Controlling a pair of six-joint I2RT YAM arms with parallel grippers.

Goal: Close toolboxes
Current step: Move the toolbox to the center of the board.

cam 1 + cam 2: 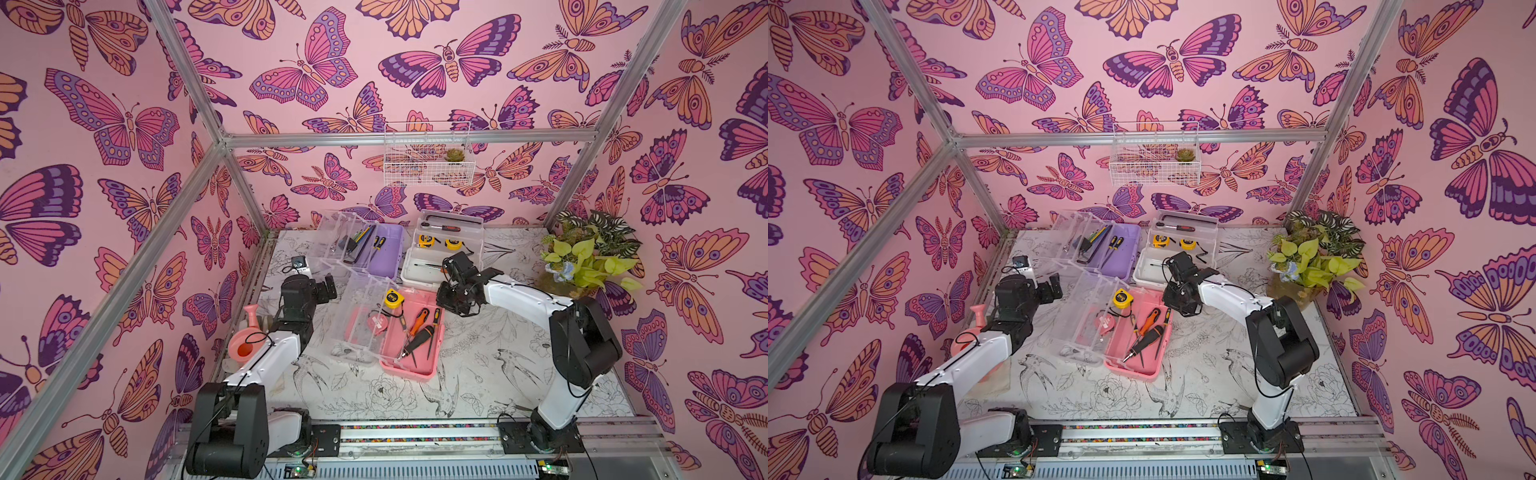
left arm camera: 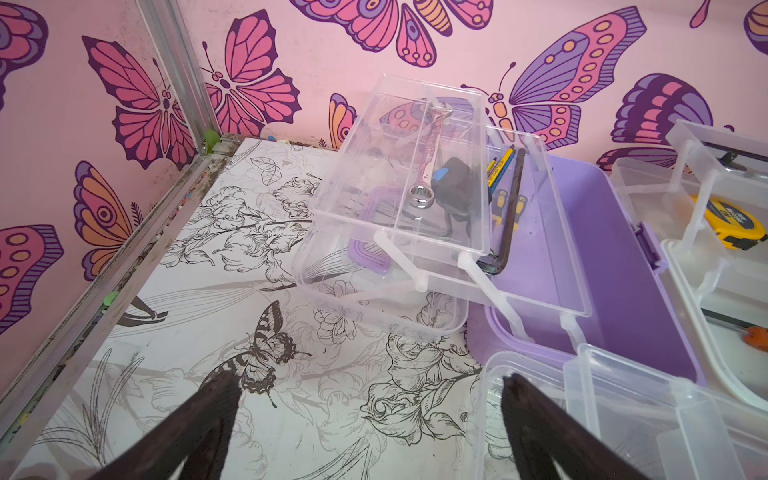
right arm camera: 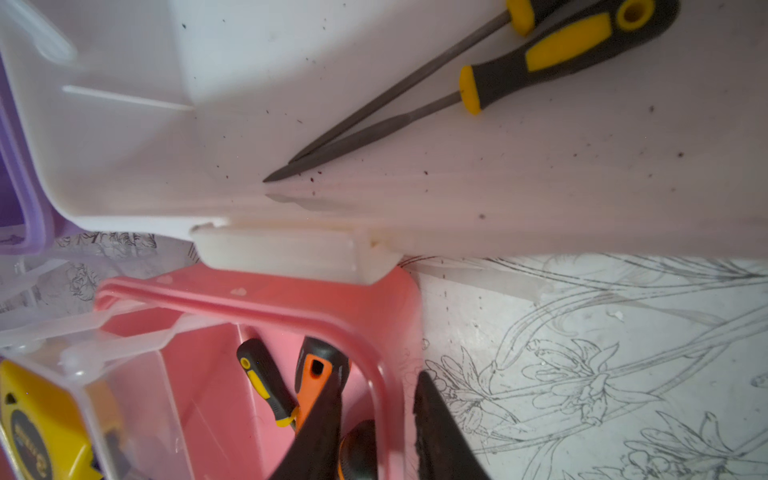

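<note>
My right claw is straddling the pink box rim, lower centre in a top view, jaws narrow; whether it's gripping, I can't tell. I'm aiming for a square pinch. My left claw is gaping, empty.

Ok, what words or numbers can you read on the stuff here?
Nothing reads clearly.
Tape measure in the white box: label writing, too blurred to read.
Tape measure in the pink box: round label, too blurred to read.
Pencils in the purple box: tiny print, too small to read.
</note>
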